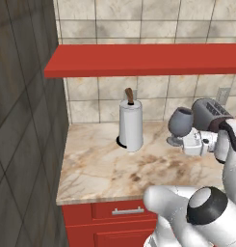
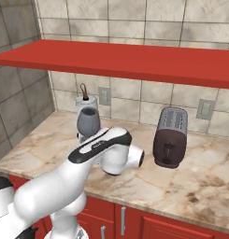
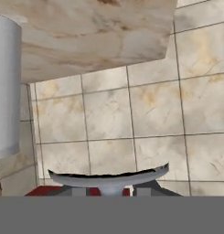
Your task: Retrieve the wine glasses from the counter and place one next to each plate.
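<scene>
The wider wine glass with the dark smoky-grey bowl stands upright over the back of the marbled counter, just right of the paper-towel roll. My gripper reaches it low from the right, at its stem and foot. In the hand view, which is rolled upside down, the glass's round foot spans the space right at my gripper, which looks still open around the stem. From the right base the bowl rises behind my forearm. The slimmer glass and the plates are out of view.
A white paper-towel roll with a brown knob stands left of the glass. A dark toaster sits at the back right under the red shelf. A grey tiled wall bounds the counter's left end. Red drawers run below.
</scene>
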